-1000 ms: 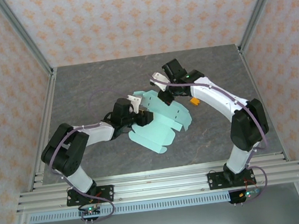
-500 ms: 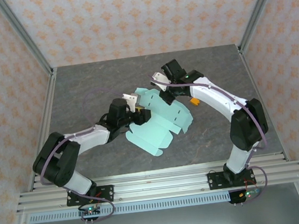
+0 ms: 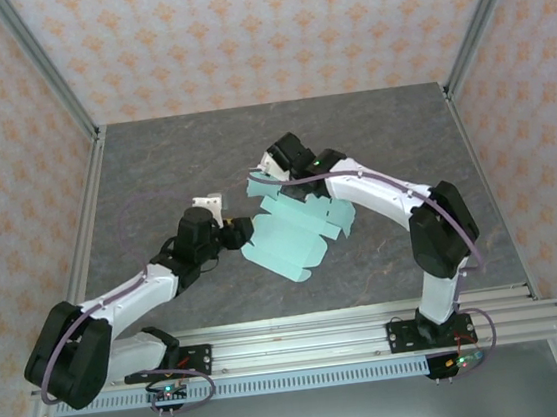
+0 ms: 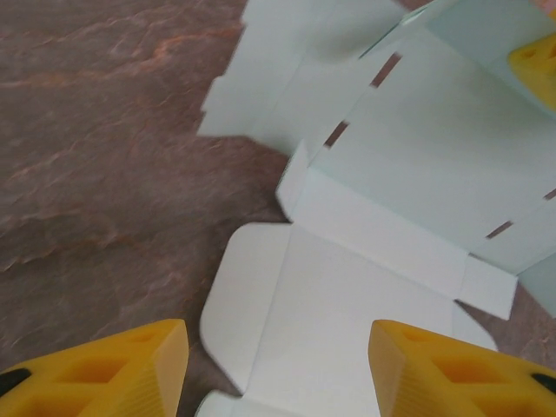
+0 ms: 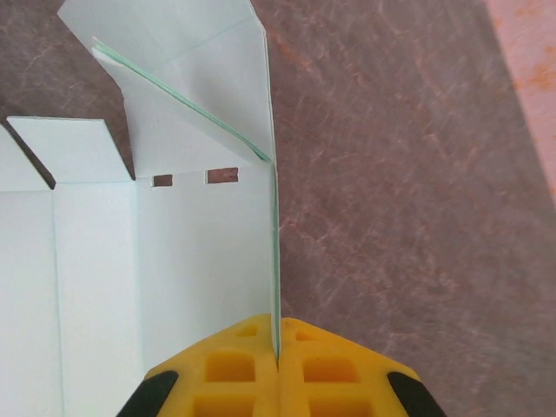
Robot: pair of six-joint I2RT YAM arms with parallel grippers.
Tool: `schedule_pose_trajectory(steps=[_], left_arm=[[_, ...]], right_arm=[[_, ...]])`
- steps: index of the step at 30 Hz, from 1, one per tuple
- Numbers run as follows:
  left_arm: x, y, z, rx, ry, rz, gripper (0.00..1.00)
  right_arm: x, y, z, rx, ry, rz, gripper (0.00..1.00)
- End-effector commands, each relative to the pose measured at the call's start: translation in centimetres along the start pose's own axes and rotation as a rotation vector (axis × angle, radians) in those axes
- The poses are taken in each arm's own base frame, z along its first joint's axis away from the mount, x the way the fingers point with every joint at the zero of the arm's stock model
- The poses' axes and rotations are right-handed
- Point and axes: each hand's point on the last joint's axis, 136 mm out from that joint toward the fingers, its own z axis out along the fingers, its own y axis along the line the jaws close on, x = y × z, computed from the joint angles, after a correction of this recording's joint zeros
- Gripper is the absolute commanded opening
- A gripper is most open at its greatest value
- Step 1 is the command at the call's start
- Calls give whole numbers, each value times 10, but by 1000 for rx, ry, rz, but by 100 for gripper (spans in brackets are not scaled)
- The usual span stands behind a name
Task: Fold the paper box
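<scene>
From above, we see the paper box [image 3: 297, 235] lying near the middle of the bench [image 3: 144, 173], well apart from every edge. It is mostly a flat die-cut sheet. Only the end toward the bench's far edge is lifted. The right pincer [image 3: 273, 181] is at that raised end, and the left pincer [image 3: 233, 234] sits just beside the sheet's left side. We judge the fold barely begun: one panel is up, while the other walls, flaps and tabs are yet to be raised and tucked. Bare bench lies all round, so both arms have room to swing.

In the left wrist view, the left pincer [image 4: 278, 369] stands open. Its two yellow fingers [image 4: 104, 369] are wide apart above a rounded flap of the paper box [image 4: 408, 139], gripping nothing. Bare bench [image 4: 104, 174] lies to the left.

In the right wrist view, the right pincer [image 5: 278, 352] is closed on the thin edge of an upright panel of the paper box [image 5: 200, 252], with a further flap bent over beyond it. Open bench [image 5: 417, 174] lies to the right of that panel.
</scene>
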Motion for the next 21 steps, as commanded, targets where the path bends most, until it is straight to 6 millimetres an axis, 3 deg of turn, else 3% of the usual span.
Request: schedule_pose_trajectory(steps=[1, 6, 12, 16, 21], left_arm=[[13, 29, -8, -112, 9, -58, 58], [4, 48, -17, -161, -57, -96, 58], [-36, 61, -22, -196, -156, -107, 60], [-65, 70, -18, -236, -190, -81, 61], [-87, 76, -5, -241, -162, -25, 61]], right_arm=[[-3, -14, 3, 167, 23, -66, 0], [-11, -11, -3, 199, -33, -118, 0], [-17, -8, -6, 168, -93, -211, 0], [-12, 0, -1, 115, -108, -294, 0], [-13, 1, -7, 82, -172, -353, 0]])
